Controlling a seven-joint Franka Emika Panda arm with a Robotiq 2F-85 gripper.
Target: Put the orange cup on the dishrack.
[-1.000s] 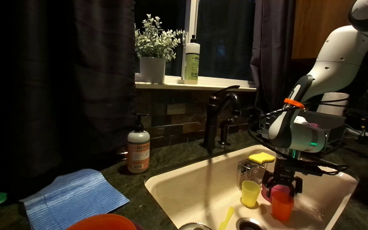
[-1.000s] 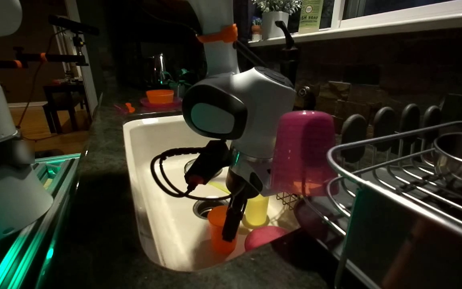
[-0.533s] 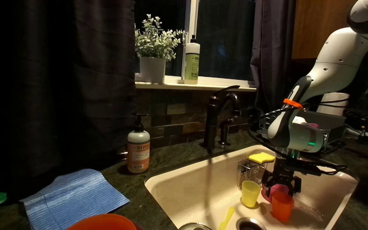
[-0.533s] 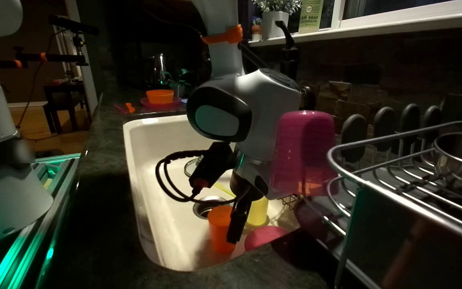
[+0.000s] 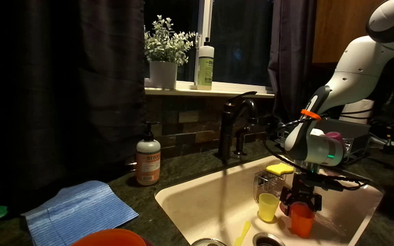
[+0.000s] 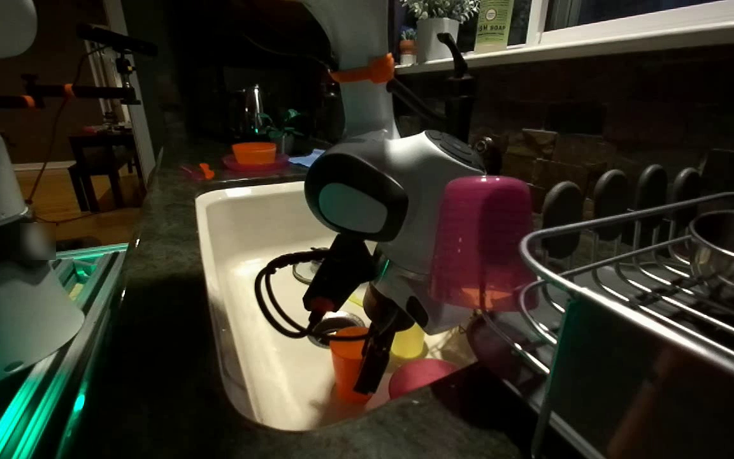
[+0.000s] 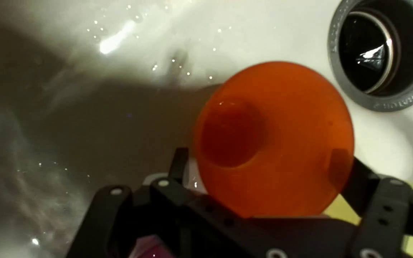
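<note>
The orange cup (image 5: 302,223) stands upright in the sink in both exterior views (image 6: 345,362). In the wrist view the orange cup (image 7: 278,118) is seen from above, mouth towards the camera. My gripper (image 5: 302,209) is open and low over the cup, its fingers at either side of it. In the wrist view the gripper (image 7: 264,165) shows a gap between the left finger and the cup; the right finger shows through the cup wall, contact unclear. The dishrack (image 6: 634,328) stands beside the sink; it also shows behind the arm in an exterior view (image 5: 359,136).
A yellow cup (image 5: 268,207) and a pink item (image 6: 419,377) sit in the cream sink (image 6: 214,268) near the gripper. A pink cup (image 6: 485,236) stands upside down at the rack's near edge; a metal bowl (image 6: 733,258) is in the rack. The faucet (image 5: 226,133) rises behind the sink.
The arm has come down a little and shifted slightly, lowering the gripper around the orange cup. The gripper stays open. The cup shows no clear movement.
</note>
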